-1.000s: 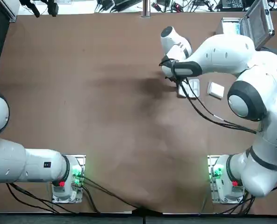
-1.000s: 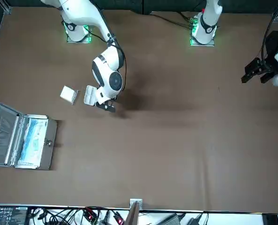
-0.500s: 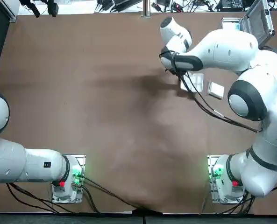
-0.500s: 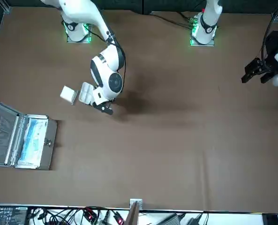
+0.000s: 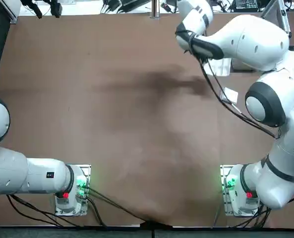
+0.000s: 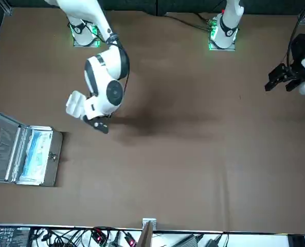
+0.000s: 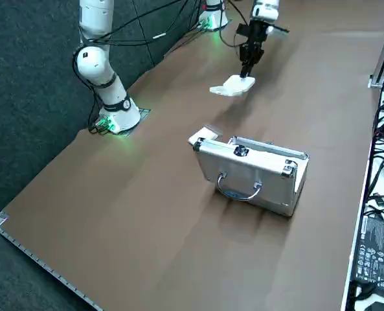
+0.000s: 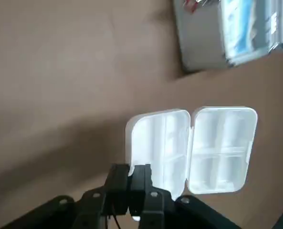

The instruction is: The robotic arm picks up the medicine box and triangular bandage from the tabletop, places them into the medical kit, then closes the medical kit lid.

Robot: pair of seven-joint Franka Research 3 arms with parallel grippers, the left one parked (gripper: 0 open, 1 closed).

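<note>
Right gripper (image 8: 131, 169): clamped on medicine box (image 8: 191, 150)
Medicine box: one, two leaves, at fingertips
White packet (image 5: 229, 95): one, right of gripper
Medical kit (image 6: 39, 157): one, open, beyond gripper, rightward
Adapter label (image 7: 378, 251): print too small to read

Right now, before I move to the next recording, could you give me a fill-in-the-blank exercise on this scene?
Above the table, the right gripper holds the two-lobed container, whose colour is ____.
The lid of the silver case is not closed but ____.
The packet inside the case is white and ____.
The small white box is not in the case but on the ____.

Missing words: white; open; blue; table
</note>
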